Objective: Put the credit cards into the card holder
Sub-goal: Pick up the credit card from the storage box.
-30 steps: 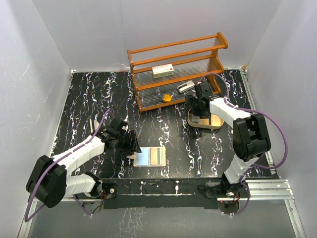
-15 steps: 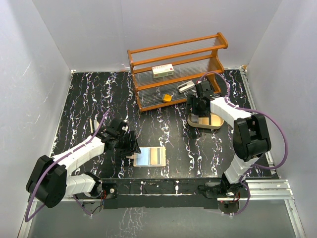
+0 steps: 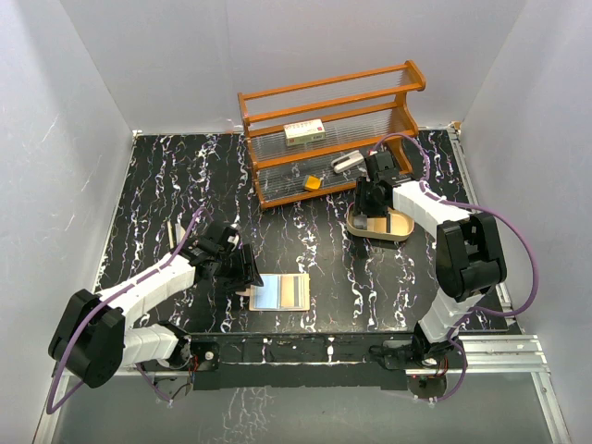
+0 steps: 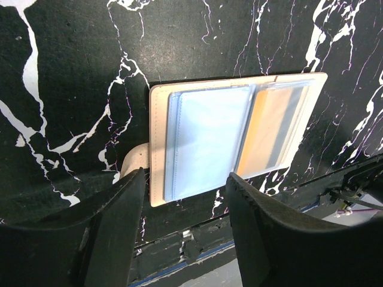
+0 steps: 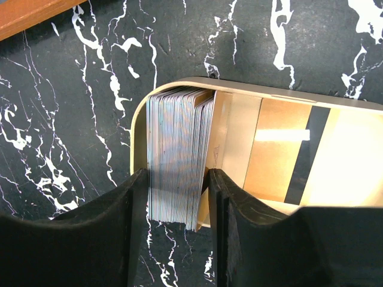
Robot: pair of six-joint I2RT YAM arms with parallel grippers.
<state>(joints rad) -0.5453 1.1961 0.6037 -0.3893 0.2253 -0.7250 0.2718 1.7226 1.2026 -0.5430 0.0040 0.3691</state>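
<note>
The card holder (image 3: 277, 293) lies open and flat near the table's front edge. Its clear blue pockets (image 4: 209, 140) face up, with an orange card (image 4: 272, 134) behind the right pocket. My left gripper (image 3: 242, 268) hovers open at the holder's left end (image 4: 185, 179), with nothing between its fingers. My right gripper (image 3: 370, 215) is down in the oval tray (image 3: 400, 237). Its jaws (image 5: 178, 176) are closing around a stack of credit cards (image 5: 179, 149) tilted against the tray's left rim. An orange-yellow card with a black stripe (image 5: 281, 149) lies flat in the tray.
A wooden rack (image 3: 328, 129) stands at the back. It holds a white box with red print (image 3: 304, 132), a small orange block (image 3: 313, 183) and a silver object (image 3: 347, 163). White walls enclose the table on three sides.
My right gripper's jaws have narrowed from wide open onto the stack of cards in the tray. The left arm and the card holder have not moved.
</note>
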